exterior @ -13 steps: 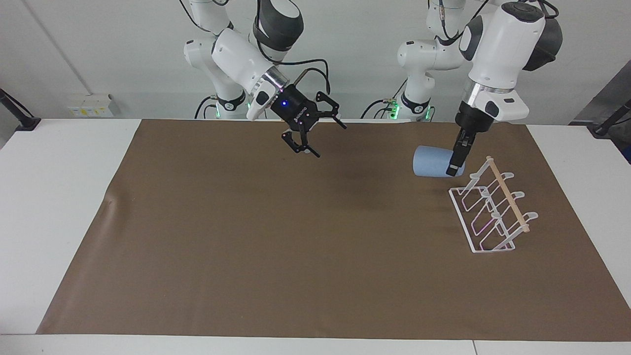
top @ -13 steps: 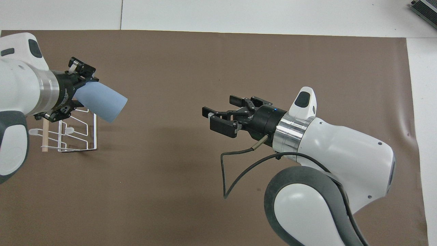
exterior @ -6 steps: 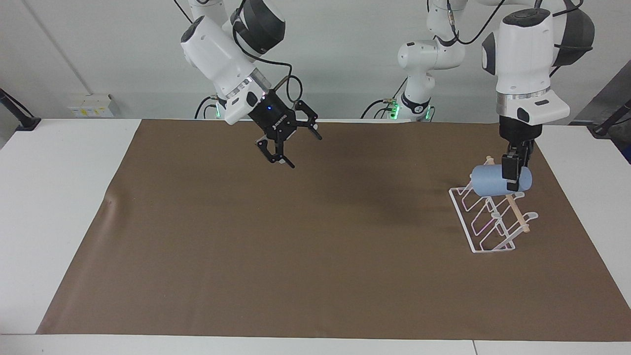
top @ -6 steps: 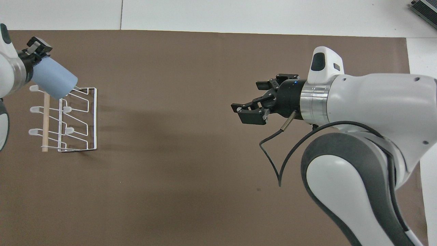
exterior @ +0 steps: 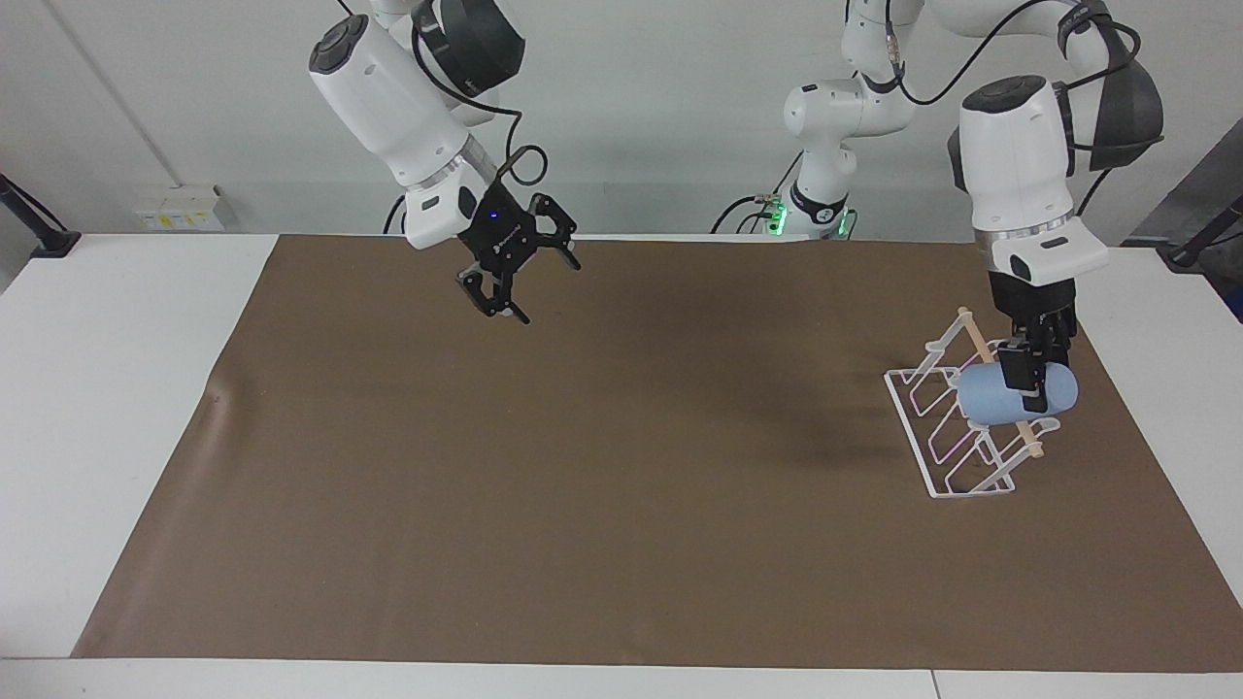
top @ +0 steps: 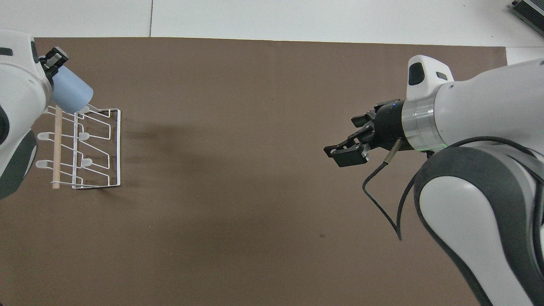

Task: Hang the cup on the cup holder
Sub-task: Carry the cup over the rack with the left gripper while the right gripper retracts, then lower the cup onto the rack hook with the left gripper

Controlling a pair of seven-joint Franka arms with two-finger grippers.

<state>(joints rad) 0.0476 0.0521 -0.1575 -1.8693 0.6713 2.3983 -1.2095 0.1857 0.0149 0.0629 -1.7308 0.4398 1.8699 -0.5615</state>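
Right gripper (exterior: 505, 286): it hangs in the air over the middle part of the brown mat, toward the right arm's end, fingers spread apart and holding nothing; this arm is moving. Left gripper (exterior: 1031, 364): it points down at a slant over the cup holder (exterior: 957, 427), its fingers clamped on the cup (exterior: 1000, 396). The light-blue cup lies on its side in the grip, by the end of the rack's wooden dowel (exterior: 983, 349) farthest from the robots and against the prongs below it; whether it rests on a prong cannot be told. The cup holder, a white wire rack, stands on the mat near the edge at the left arm's end of the table (exterior: 97, 388), its base running from near the robots outward.
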